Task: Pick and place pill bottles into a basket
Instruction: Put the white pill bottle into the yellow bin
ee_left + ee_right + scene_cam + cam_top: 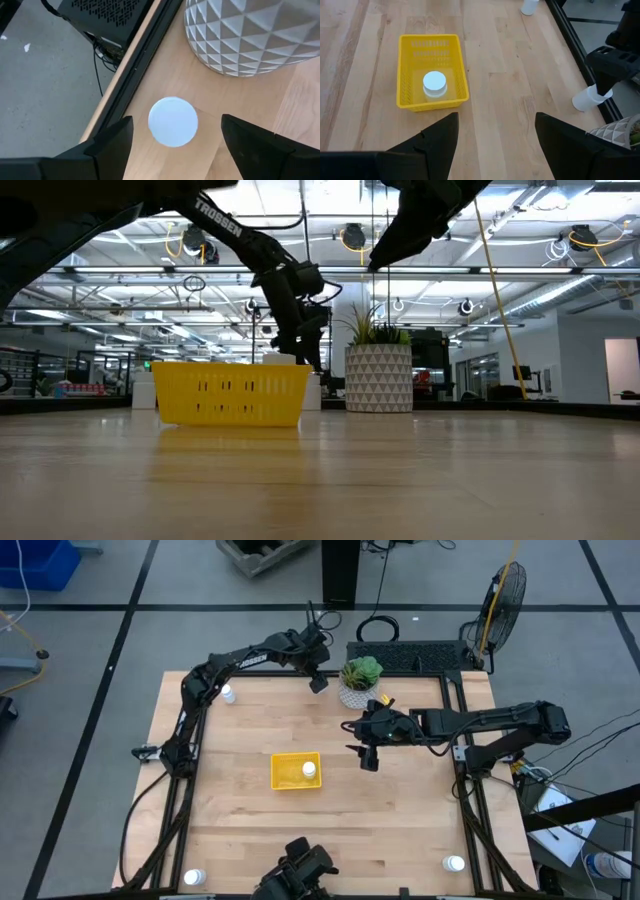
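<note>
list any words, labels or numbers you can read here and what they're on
"TROSSEN": white letters on the left arm, clear in the low view.
The same white lettering on the left arm in the high view is small but readable.
The pill bottles, such as the one in the basket, the basket and the plant pot show no readable text.

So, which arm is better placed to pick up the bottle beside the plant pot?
The left. Its hand hangs open directly over that bottle by the plant pot, fingers on either side. The right hand is open too, but over bare table nearer the basket.
</note>
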Controlling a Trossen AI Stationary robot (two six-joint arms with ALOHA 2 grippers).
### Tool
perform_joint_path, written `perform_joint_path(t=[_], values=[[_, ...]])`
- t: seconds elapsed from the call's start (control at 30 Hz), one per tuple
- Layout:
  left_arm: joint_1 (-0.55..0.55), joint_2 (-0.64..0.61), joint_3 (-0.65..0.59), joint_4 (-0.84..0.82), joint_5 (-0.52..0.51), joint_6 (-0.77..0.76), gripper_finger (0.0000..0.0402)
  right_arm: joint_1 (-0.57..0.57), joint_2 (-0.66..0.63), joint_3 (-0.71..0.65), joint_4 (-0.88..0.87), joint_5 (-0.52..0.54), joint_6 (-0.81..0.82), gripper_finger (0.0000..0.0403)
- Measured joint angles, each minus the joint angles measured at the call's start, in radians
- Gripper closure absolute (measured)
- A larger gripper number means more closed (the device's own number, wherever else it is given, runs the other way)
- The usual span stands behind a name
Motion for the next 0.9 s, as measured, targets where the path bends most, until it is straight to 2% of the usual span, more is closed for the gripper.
perform_joint_path(t=[0.9], values=[[-0.006,0.026,0.0,0.006,-0.018,0.0,0.0089,0.0,0.0,0.0,0.0,-0.001,0.008,0.0149]])
